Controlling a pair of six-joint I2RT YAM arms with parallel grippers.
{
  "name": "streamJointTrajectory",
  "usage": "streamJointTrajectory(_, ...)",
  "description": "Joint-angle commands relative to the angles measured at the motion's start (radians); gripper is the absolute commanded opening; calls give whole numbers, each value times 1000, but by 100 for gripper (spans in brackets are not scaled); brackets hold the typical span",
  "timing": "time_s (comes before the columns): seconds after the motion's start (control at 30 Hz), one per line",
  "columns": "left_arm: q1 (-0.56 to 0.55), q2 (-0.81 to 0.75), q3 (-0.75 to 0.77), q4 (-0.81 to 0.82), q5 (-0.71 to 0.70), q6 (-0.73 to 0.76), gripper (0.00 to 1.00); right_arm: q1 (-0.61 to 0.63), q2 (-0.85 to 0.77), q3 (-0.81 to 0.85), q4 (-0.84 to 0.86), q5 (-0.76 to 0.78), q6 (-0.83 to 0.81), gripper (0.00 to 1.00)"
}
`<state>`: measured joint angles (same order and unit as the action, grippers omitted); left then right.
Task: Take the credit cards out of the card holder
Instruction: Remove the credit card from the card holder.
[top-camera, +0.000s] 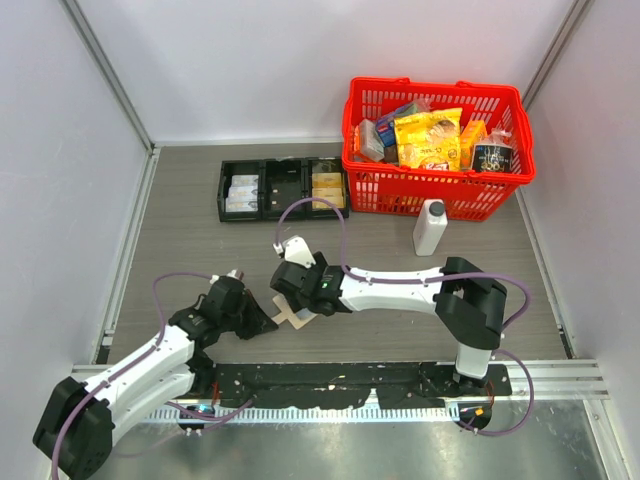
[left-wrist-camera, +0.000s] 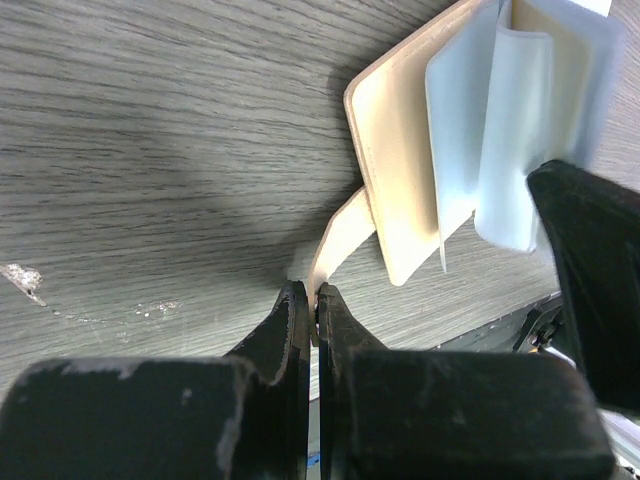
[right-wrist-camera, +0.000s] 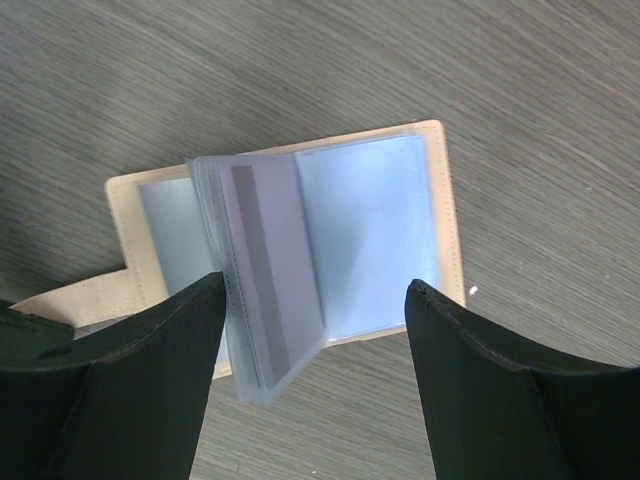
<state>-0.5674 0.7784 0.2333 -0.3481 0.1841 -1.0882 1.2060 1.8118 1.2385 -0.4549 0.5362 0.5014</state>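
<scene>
The card holder (top-camera: 290, 315) lies open nearer me than the black tray (top-camera: 285, 200), my left gripper (left-wrist-camera: 316, 300) pinched shut on its snap tab (left-wrist-camera: 340, 240), my right gripper (right-wrist-camera: 315, 290) spread wide and empty above it, and I see a card (right-wrist-camera: 270, 270) sleeved inside, none out yet.
</scene>
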Motion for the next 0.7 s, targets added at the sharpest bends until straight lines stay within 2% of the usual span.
streamJointTrajectory(0.0,-2,4,29,3,20,22,0,-32,-63,-22,-30,77,-9,76)
streamJointTrajectory(0.47,-2,15,27,8,17,22,0,-36,-39,-34,4,-12,-9,76)
streamJointTrajectory(0.57,-2,19,60,-52,-30,51,0,-37,-55,-51,18,-13,-12,76)
streamJointTrajectory(0.67,-2,25,112,-158,-145,80,0,-54,-94,-91,47,-60,-8,76)
